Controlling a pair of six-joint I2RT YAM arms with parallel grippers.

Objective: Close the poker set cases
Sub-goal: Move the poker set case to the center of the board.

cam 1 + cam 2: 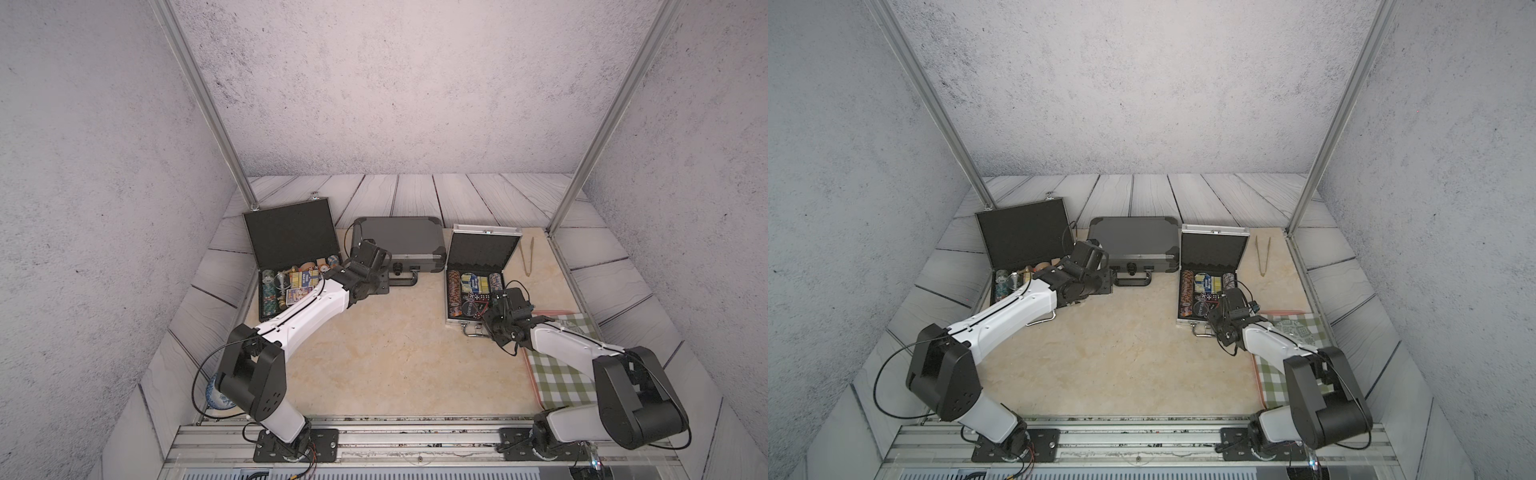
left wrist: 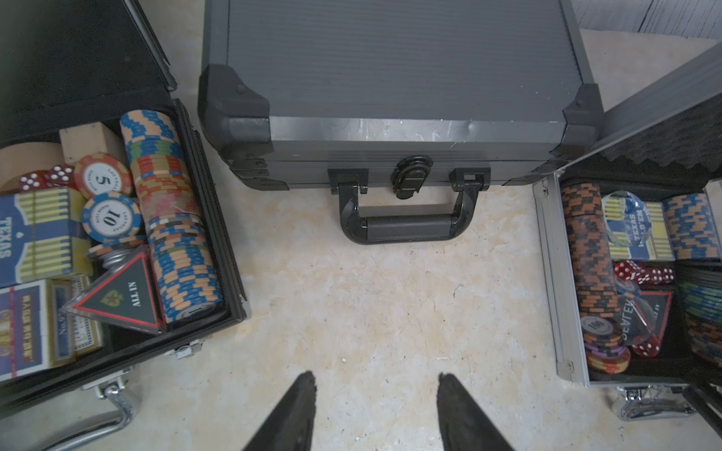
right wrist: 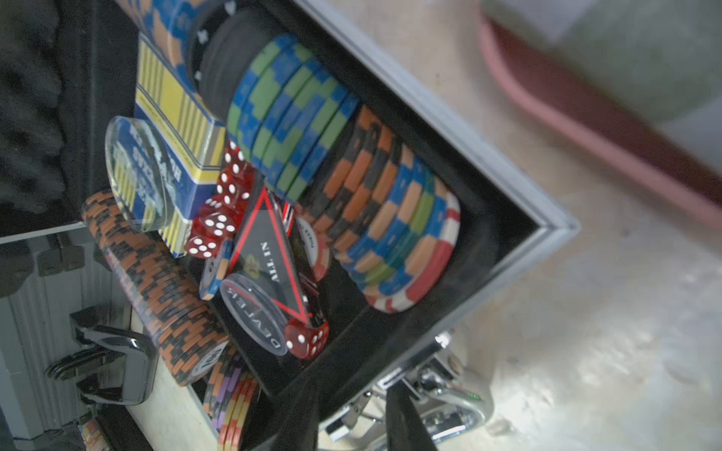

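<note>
Jaws in both top views: your left gripper (image 1: 374,278) hovers before the shut dark-grey case (image 1: 397,235), the open black case (image 1: 291,237) beside it, and your right gripper (image 1: 496,326) hangs over the front corner of the open silver case (image 1: 482,251). By the left wrist, your left fingers (image 2: 297,410) stand half apart, empty, over bare table (image 2: 390,312), short of the grey handle (image 2: 406,228). By the right wrist, your right fingers (image 3: 406,421) sit narrowly parted at that case's front rim, and you cannot tell if they grip it. Those raised lids (image 3: 35,117) look stiff, light and slick, so hook behind the top edge and push.
</note>
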